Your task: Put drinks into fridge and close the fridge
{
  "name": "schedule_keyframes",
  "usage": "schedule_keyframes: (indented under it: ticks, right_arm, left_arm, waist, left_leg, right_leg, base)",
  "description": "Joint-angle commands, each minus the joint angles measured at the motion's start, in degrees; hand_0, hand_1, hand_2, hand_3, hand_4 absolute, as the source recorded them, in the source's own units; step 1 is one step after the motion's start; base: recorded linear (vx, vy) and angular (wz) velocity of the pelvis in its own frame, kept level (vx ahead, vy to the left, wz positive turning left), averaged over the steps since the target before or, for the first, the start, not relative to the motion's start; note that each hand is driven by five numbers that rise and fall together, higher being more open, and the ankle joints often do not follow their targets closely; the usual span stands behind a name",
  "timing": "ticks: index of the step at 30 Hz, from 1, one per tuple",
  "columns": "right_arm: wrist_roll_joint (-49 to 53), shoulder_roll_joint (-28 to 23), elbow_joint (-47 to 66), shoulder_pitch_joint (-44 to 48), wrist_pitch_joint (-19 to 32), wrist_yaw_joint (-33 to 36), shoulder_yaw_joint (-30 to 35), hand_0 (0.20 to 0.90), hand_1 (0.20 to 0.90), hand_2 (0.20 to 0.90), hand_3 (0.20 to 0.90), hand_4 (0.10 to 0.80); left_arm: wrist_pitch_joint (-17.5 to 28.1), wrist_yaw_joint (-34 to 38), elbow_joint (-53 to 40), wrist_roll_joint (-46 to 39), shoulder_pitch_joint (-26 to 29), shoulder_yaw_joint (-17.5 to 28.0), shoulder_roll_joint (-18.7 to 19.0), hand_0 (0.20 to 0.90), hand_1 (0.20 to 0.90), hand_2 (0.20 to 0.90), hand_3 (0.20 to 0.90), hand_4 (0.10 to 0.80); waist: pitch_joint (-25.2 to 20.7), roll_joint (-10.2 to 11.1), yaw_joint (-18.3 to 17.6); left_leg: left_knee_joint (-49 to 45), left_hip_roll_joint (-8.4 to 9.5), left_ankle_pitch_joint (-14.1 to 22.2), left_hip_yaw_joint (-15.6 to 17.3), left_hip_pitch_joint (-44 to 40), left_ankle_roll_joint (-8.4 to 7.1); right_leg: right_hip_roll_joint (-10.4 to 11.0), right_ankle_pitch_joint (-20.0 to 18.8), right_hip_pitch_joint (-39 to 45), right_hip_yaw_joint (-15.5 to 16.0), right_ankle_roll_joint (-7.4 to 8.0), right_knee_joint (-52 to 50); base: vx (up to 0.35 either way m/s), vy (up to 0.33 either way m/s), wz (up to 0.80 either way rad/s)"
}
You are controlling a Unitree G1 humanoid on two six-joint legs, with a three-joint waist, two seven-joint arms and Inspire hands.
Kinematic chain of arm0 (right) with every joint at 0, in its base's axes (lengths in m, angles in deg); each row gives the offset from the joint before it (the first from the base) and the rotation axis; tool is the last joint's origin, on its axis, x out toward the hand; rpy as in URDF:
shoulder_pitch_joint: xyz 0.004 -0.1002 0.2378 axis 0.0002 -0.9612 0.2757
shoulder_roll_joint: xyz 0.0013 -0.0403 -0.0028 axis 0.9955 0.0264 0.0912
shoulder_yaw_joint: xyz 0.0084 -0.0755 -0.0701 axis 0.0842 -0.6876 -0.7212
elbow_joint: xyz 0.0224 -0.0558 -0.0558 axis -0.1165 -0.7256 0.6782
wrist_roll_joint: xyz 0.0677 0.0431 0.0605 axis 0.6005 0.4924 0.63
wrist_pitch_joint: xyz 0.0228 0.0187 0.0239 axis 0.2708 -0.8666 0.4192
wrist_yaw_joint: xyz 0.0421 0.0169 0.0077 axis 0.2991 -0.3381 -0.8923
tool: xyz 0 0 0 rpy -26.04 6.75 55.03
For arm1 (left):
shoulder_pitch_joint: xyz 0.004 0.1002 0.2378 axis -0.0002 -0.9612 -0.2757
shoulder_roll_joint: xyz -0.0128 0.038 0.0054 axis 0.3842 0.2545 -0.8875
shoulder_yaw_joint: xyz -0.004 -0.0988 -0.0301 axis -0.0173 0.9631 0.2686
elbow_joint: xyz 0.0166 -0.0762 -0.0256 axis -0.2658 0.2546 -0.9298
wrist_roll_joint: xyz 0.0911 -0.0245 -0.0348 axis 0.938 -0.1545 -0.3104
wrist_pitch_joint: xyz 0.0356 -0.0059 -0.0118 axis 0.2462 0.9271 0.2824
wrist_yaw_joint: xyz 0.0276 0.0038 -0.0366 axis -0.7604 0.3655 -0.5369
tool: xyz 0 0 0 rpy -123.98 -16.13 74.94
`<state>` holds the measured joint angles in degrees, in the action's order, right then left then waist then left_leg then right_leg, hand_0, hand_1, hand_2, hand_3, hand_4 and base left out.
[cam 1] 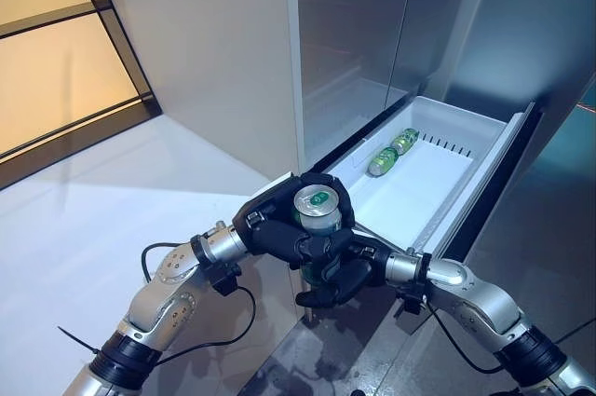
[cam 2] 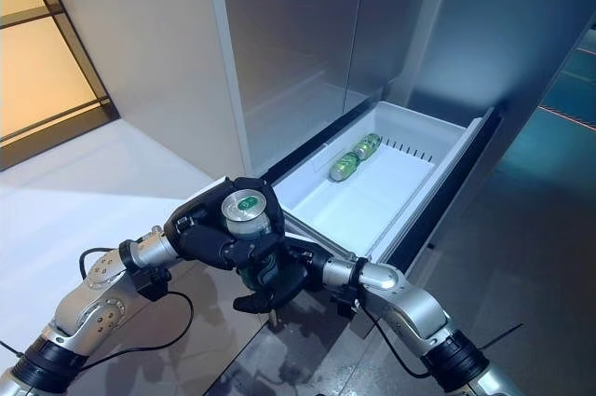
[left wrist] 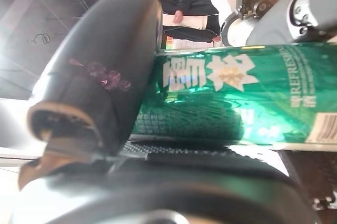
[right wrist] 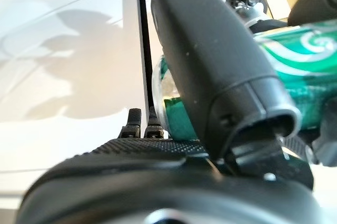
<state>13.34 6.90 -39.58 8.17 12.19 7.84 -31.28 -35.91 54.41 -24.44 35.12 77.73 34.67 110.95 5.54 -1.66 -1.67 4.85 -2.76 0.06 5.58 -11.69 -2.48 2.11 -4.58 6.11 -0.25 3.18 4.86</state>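
You are holding one green can upright in your left hand, just short of the open fridge drawer. Your left hand is curling round it; your right hand seems to be open under and beside it, though its fingers are partly hidden. Two green cans are already lying at the drawer's far end. This can still needs placing, and the drawer still needs closing.

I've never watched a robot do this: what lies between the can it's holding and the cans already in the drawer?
The robot's fingers, the drawer's near edge and bare white drawer floor lie between the held can and the two lying cans, as the left eye view shows.
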Motion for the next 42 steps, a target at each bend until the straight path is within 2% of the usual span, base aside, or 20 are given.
schedule_keyframes:
  ticks: [1,10,23,24,25,26,27,42]
  right_arm:
    - [16.4,10.5,4.3,9.3,3.4,1.5,0.7,0.9,0.9,0.9,0.9,0.8]
    - [17.2,10.5,3.7,8.6,3.9,3.5,2.2,0.9,0.9,0.9,0.9,0.8]
    - [15.3,9.4,3.7,10.5,3.8,4.0,0.7,0.9,0.9,0.9,0.9,0.8]
    - [15.3,9.1,3.9,10.7,3.9,4.3,0.7,0.801,0.801,0.801,0.785,0.685]
    - [15.3,8.9,4.0,11.1,3.9,4.7,0.6,0.519,0.519,0.519,0.455,0.355]
    - [15.4,8.8,4.0,11.4,3.9,5.1,0.5,0.519,0.519,0.519,0.455,0.355]
    - [15.6,8.7,3.9,11.6,4.1,5.4,0.6,0.3,0.3,0.3,0.2,0.1]
    - [15.7,8.2,3.1,13.9,5.1,9.7,1.2,0.3,0.3,0.3,0.2,0.1]
  left_arm:
    - [6.2,-0.4,0.8,-3.0,12.0,-2.6,-3.7,0.3,0.3,0.3,0.2,0.1]
    - [5.2,0.6,0.0,-3.6,11.4,-1.6,-2.7,0.3,0.3,0.3,0.2,0.1]
    - [4.2,1.5,0.3,-3.4,11.7,-2.5,-2.7,0.3,0.3,0.3,0.2,0.1]
    - [4.0,1.5,0.3,-3.3,11.8,-2.6,-2.6,0.3,0.3,0.3,0.2,0.1]
    - [4.0,1.5,0.5,-3.2,12.0,-2.7,-2.5,0.3,0.3,0.3,0.2,0.1]
    - [4.0,1.4,0.7,-3.1,12.1,-2.9,-2.4,0.3,0.3,0.3,0.2,0.1]
    - [4.0,1.3,0.8,-3.0,12.1,-3.0,-2.5,0.3,0.3,0.3,0.2,0.1]
    - [3.1,1.0,1.3,-1.3,11.2,-3.4,-2.8,0.3,0.3,0.3,0.2,0.1]
  waist:
    - [-2.9,1.6,0.6]
    - [-3.1,1.6,0.6]
    - [-2.8,1.7,0.6]
    - [-2.8,1.7,0.6]
    - [-2.8,1.7,0.6]
    - [-2.8,1.7,0.6]
    - [-2.8,1.7,0.6]
    - [-2.7,1.8,0.9]
  left_leg:
    - [-2.0,5.73,3.4,-1.6,1.5,4.5]
    - [-1.9,5.68,3.3,-1.6,1.4,4.45]
    - [-2.0,5.73,3.3,-1.8,1.2,4.52]
    - [-2.1,5.72,3.3,-1.8,1.2,4.51]
    - [-2.1,5.72,3.3,-1.7,1.2,4.51]
    - [-2.1,5.74,3.3,-1.8,1.2,4.52]
    - [-2.1,5.75,3.4,-1.8,1.1,4.54]
    - [-2.5,5.88,3.7,-1.7,1.2,4.6]
  right_leg:
    - [-1.4,7.0,2.1,4.9,0.58,-3.3]
    - [-1.4,7.0,2.2,5.1,0.58,-3.1]
    - [-1.5,6.9,2.4,4.9,0.46,-3.0]
    - [-1.5,6.9,2.4,5.0,0.47,-3.1]
    - [-1.5,6.9,2.5,5.0,0.46,-3.0]
    - [-1.5,6.8,2.5,5.0,0.45,-3.0]
    - [-1.5,6.9,2.6,5.0,0.44,-3.0]
    - [-1.4,6.7,2.6,5.2,0.48,-2.5]
  base:
    - [0.0,0.0,0.0]
    - [0.0,0.0,0.0]
    - [0.0,0.0,0.0]
    - [0.0,0.0,0.0]
    - [0.0,0.0,0.0]
    - [0.0,0.0,0.0]
    - [0.0,0.0,0.0]
    - [0.0,0.0,0.0]
